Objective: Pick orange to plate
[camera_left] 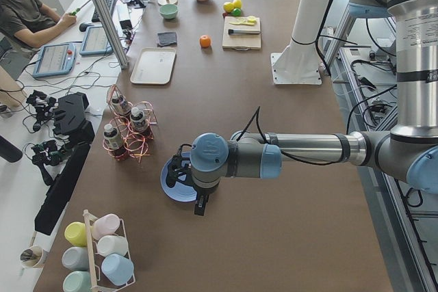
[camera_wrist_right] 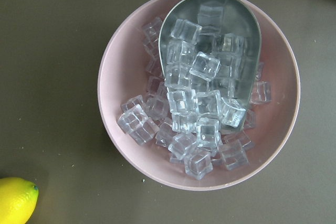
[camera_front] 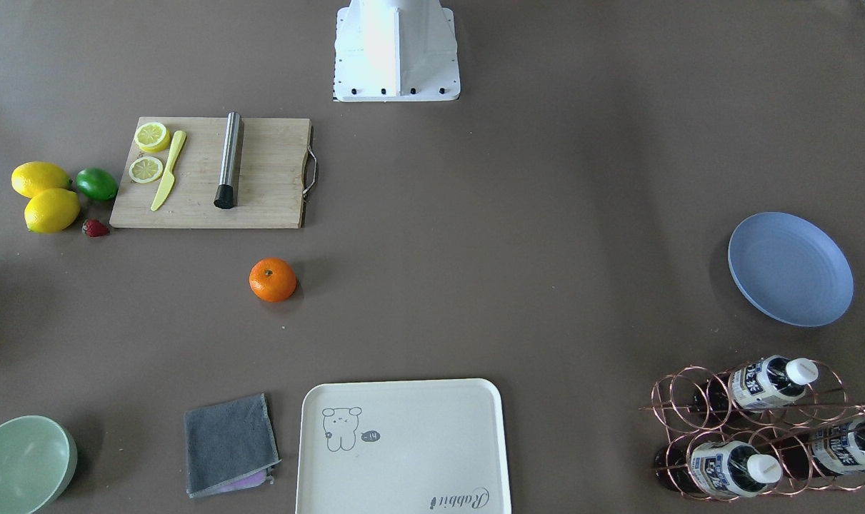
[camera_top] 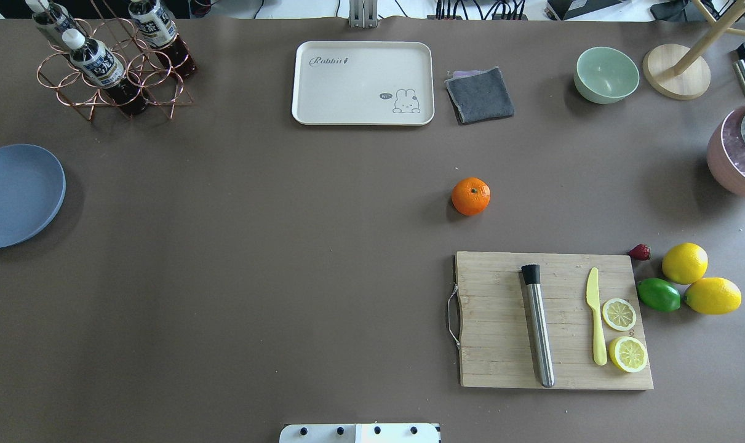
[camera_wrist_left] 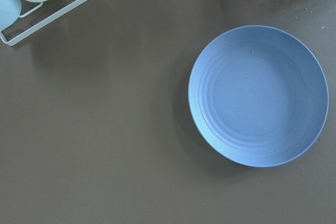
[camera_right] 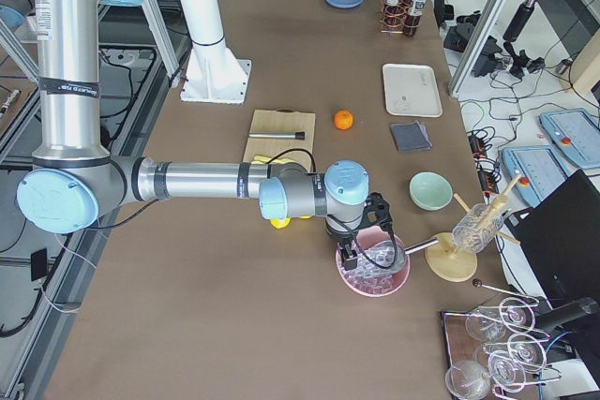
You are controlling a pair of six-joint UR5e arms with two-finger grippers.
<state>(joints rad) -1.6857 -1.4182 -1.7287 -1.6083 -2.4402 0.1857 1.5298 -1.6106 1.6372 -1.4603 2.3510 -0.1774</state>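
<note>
The orange rests alone on the brown table, between the cutting board and the cream tray; it also shows in the front view. At the table's far left end lies the periwinkle-blue plate, with nothing on it in the left wrist view. My left gripper hangs over the plate and appears only in the exterior left view, so I cannot tell its state. My right gripper hovers over a pink bowl of ice, far from the orange, and I cannot tell its state either.
A wooden cutting board carries a steel muddler, a yellow knife and lemon slices. Two lemons, a lime and a strawberry lie beside it. At the far edge stand a cream tray, a grey cloth, a green bowl and a copper bottle rack. The pink ice bowl holds a metal scoop.
</note>
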